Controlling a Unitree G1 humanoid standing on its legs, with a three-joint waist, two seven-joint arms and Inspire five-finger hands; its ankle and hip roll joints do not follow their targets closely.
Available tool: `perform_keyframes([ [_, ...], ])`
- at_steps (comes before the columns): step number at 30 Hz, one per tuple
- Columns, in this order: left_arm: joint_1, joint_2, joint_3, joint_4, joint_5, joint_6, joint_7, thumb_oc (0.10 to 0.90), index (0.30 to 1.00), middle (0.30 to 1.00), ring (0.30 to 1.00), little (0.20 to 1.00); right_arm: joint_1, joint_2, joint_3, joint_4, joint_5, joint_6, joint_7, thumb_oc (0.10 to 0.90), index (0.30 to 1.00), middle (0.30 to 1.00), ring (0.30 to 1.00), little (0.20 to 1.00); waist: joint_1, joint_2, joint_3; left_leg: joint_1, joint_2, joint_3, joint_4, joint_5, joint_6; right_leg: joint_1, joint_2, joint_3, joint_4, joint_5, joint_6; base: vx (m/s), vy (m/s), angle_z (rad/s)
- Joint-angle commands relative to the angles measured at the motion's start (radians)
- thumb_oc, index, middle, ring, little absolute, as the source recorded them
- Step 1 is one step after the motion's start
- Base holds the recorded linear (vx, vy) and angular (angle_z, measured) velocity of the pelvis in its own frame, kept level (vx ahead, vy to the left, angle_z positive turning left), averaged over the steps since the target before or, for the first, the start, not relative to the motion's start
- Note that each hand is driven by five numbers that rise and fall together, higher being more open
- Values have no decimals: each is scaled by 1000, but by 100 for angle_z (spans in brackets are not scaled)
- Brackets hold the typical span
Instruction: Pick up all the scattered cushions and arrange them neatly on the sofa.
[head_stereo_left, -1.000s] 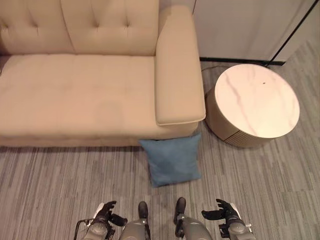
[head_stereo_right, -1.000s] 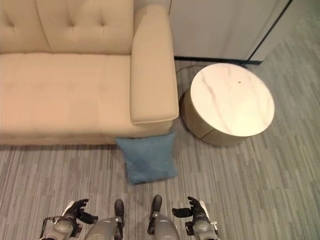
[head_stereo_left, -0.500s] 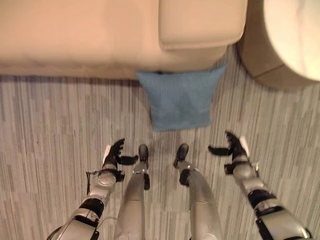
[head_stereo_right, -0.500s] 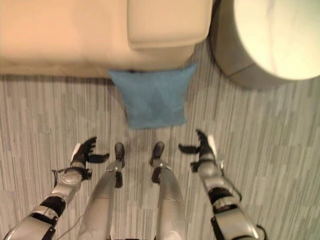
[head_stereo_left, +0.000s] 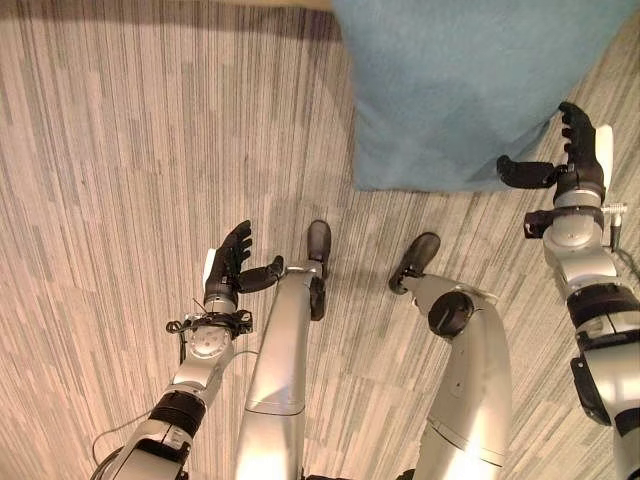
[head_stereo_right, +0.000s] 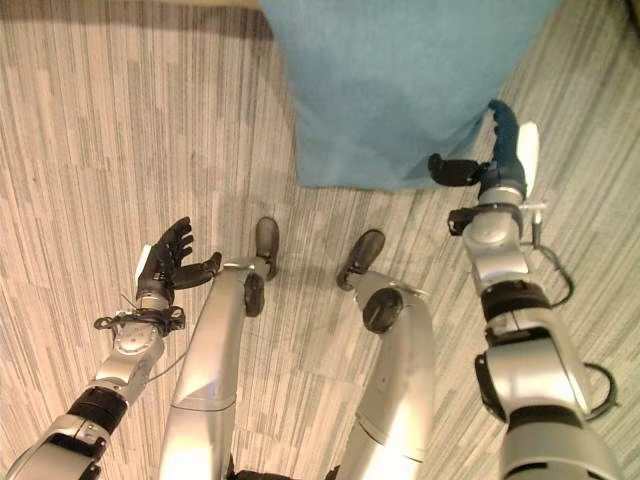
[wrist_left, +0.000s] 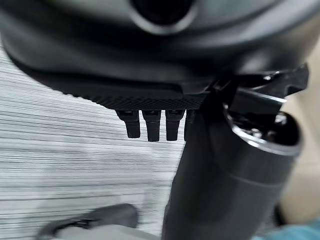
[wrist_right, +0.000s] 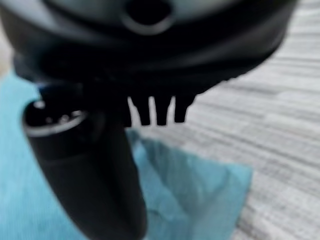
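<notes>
A blue cushion (head_stereo_left: 450, 90) lies on the striped grey carpet, filling the upper middle and right of the eye views. My right hand (head_stereo_left: 572, 165) hovers at the cushion's near right corner, fingers straight, thumb reaching toward the fabric; the same corner of the blue cushion (wrist_right: 200, 185) lies just past its fingers in the right wrist view. My left hand (head_stereo_left: 230, 268) is open over bare carpet, well to the left of the cushion and clear of it. A thin strip of the beige sofa (head_stereo_left: 270, 3) lines the top edge.
Striped grey carpet (head_stereo_left: 120, 150) spreads to the left of the cushion and around both hands.
The camera has tipped down and closer, so the round table and all but a thin strip of the sofa have left the picture. Both arms have stretched forward; my right hand has reached the cushion's near right corner.
</notes>
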Motion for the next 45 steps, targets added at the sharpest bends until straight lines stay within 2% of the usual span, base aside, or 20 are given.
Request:
perform_keyframes([
  [1,200,27,2,-15,-1,-18,29,800,900,900,900,900,81,-38,39,-43,8,-55,-49,800,900,900,900,900,-20,0,-137,7,-23,-14,-37,-11,1,58,-6,92,-37,-42,115,25,1,14],
  [3,203,34,-3,-44,-14,-25,29,800,900,900,900,900,38,-36,71,-50,11,-56,-52,800,900,900,900,900,-10,3,-135,-17,-33,-21,-33,-6,2,34,-17,95,-23,-44,116,20,7,13],
  [4,203,37,-5,-57,-15,-27,32,800,900,900,900,900,18,-39,87,-57,8,-57,-54,621,632,632,632,632,-6,4,-135,-28,-37,-22,-32,-4,3,23,-19,98,-16,-45,116,11,-1,15],
  [5,200,37,-8,-66,-19,-29,32,800,900,900,900,900,-3,-36,104,-67,6,-58,-55,400,300,300,300,300,0,4,-136,-36,-41,-24,-29,-2,3,17,-22,100,-15,-45,116,21,-1,11],
  [11,185,22,-18,-83,-20,-30,34,800,900,900,900,900,-29,2,140,-202,-17,-75,-66,400,300,300,300,300,7,-1,-154,-48,-53,-33,-46,16,-6,18,-34,96,-25,-41,118,7,3,2],
  [16,162,2,-19,-66,2,-22,35,800,900,900,900,900,23,24,110,-294,-48,-83,-69,400,300,300,300,300,1,-15,-175,-3,-63,-36,-114,35,-14,76,-24,70,-89,-27,129,-31,-17,9],
  [19,144,-11,-21,-49,24,-16,31,800,900,900,900,900,75,39,67,-349,-69,-91,-77,400,300,300,300,300,-8,-24,-187,73,-59,-45,-202,58,-20,159,-5,39,-171,-7,145,-74,-20,4],
  [21,135,-25,-20,-43,45,-7,26,800,900,900,900,900,175,81,3,-417,-92,-101,-83,400,300,300,300,300,-25,-33,-201,204,-49,-61,-329,84,-23,282,19,7,-280,28,169,-92,-4,3],
  [23,134,-26,-20,-40,50,-5,23,800,900,900,900,900,200,91,-8,-429,-101,-102,-83,400,300,300,300,300,-27,-35,-201,244,-47,-63,-363,91,-25,318,28,-3,-313,38,174,-31,2,3],
  [26,145,-32,-16,-35,67,3,10,800,900,900,900,900,327,135,-55,-512,-137,-108,-71,400,300,300,300,300,-44,-52,-209,407,-35,-79,-493,113,-33,468,41,-14,-447,85,196,-55,-2,1],
  [29,155,-30,-16,-35,78,9,6,800,900,900,900,900,372,149,-72,-541,-146,-106,-65,400,300,300,300,300,-47,-58,-209,466,-33,-83,-535,121,-35,518,47,-15,-487,98,199,-16,-2,-1],
  [30,168,-35,-14,-24,87,17,-5,800,900,900,900,900,439,180,-93,-584,-156,-112,-55,400,300,300,300,300,-58,-71,-228,543,-34,-85,-581,124,-38,595,48,-23,-548,114,204,0,0,0],
  [34,227,-39,2,-15,90,28,-23,800,900,900,900,900,564,212,-132,-642,-185,-107,-33,400,300,300,300,300,-65,-97,-243,765,-30,-85,-712,144,-48,808,60,-48,-690,155,218,32,0,-7],
  [36,291,-33,34,-22,102,38,-40,800,900,900,900,900,666,207,-174,-703,-226,-100,-13,400,300,300,300,300,-71,-116,-263,965,-24,-80,-825,160,-57,1011,79,-73,-816,180,231,151,22,-9],
  [37,310,-33,48,-16,108,42,-48,800,900,900,900,900,704,202,-203,-736,-231,-100,0,400,300,300,300,300,-73,-129,-286,1036,-24,-73,-878,198,-56,1097,85,-95,-890,220,231,93,38,-4],
  [38,311,-33,47,-17,108,42,-48,800,900,900,900,900,706,202,-204,-737,-231,-99,0,400,300,300,300,300,-72,-128,-281,1044,-24,-73,-883,199,-56,1105,86,-96,-894,222,231,133,36,3],
  [41,378,-43,107,-76,106,46,-56,800,900,900,900,900,802,189,-291,-838,-243,-104,29,400,300,300,300,300,-77,-160,-376,1272,-2,-45,-1021,204,-64,1346,127,-105,-1051,240,254,300,36,3],
  [45,395,-64,160,-116,63,43,-49,800,900,900,900,900,804,183,-323,-897,-229,-111,55,400,300,300,300,300,-76,-182,-487,1451,-1,6,-1113,189,-60,1487,156,-75,-1135,251,268,219,56,-35],
])
